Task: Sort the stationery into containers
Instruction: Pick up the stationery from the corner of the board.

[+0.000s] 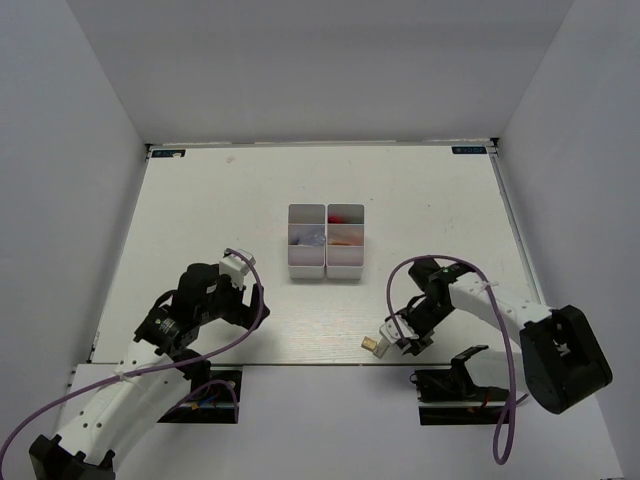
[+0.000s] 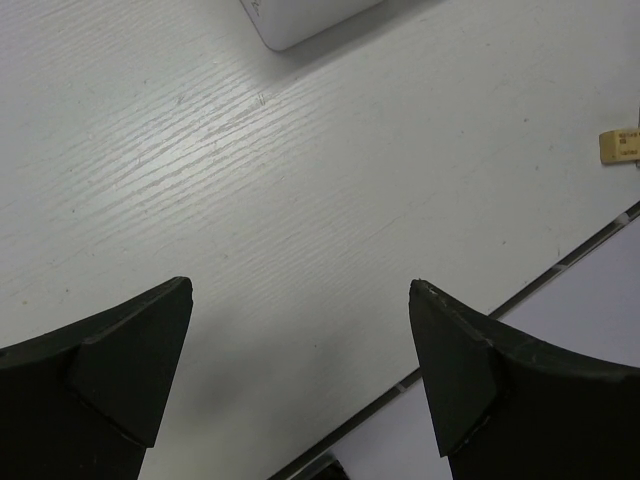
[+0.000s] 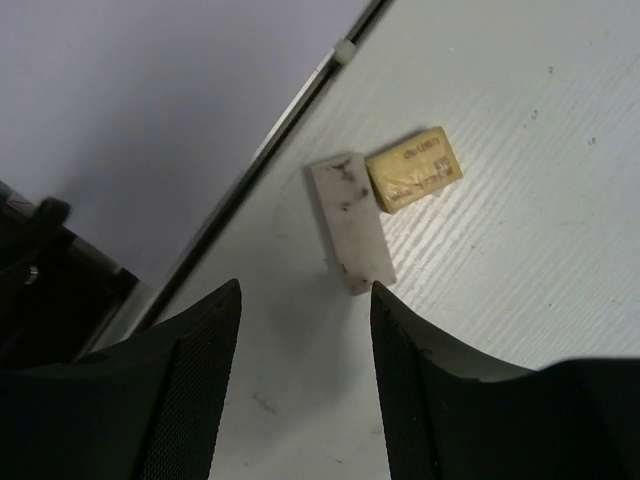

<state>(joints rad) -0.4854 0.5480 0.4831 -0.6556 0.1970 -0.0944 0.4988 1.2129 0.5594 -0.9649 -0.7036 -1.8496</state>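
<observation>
Two white three-compartment trays [image 1: 307, 262] [image 1: 345, 267] stand side by side mid-table. They hold small items, among them a red piece [image 1: 340, 213]. A tan eraser block [image 3: 414, 168] lies touching a white eraser block [image 3: 350, 220] near the table's front edge; the tan one also shows in the top view [image 1: 370, 343] and the left wrist view [image 2: 619, 146]. My right gripper [image 3: 305, 290] is open and empty just short of the white block, in the top view [image 1: 400, 338]. My left gripper [image 2: 300, 285] is open and empty over bare table, in the top view [image 1: 243, 305].
The table's dark front edge strip [image 3: 250, 165] runs close beside the two erasers. A corner of the left tray [image 2: 300, 20] shows at the top of the left wrist view. White walls enclose the table on three sides.
</observation>
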